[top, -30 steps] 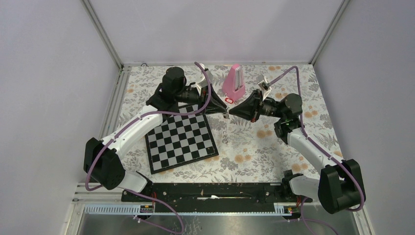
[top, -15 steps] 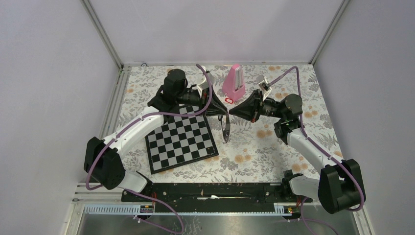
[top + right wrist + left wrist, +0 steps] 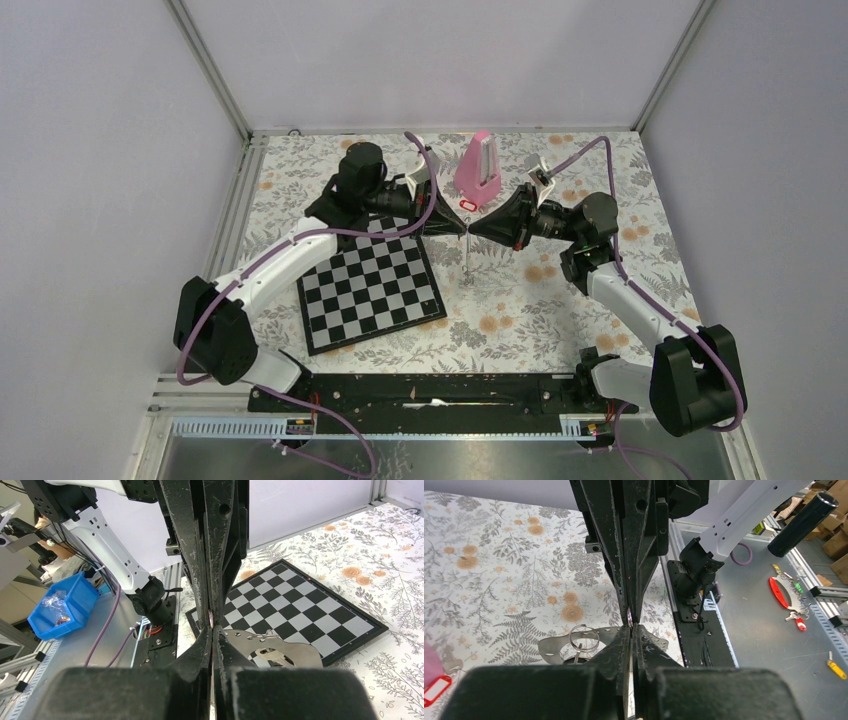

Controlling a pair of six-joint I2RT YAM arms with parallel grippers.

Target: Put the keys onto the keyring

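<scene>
Top external view: we see the left gripper (image 3: pixel 458 228) and the right gripper (image 3: pixel 476 228) meeting tip to tip at the upper middle of the frame, above the flowered table (image 3: pixel 520 310). Both pincers look pressed closed. The keyring (image 3: pixel 467 256) hangs edge-on as a thin pale line just below that meeting point; we cannot tell which pincer clamps it. The red-headed key (image 3: pixel 466 205) lies just above the tips, at the foot of the pink metronome (image 3: pixel 479 168). The chessboard (image 3: pixel 370 283) lies to the lower left.

Left wrist view: the left gripper's fingers (image 3: pixel 621 645) rise from the bottom edge, closed, touching the closed tips coming down from the top. The keyring (image 3: pixel 555 647) spreads behind them, a pale band with punched holes, with a small wire ring (image 3: pixel 584 636) against it. The red-headed key (image 3: pixel 436 689) sits at the lower left corner.

Right wrist view: closed tips meet mid-frame, and the keyring (image 3: pixel 290 655) spreads to their right, in front of the chessboard (image 3: pixel 320 615).
</scene>
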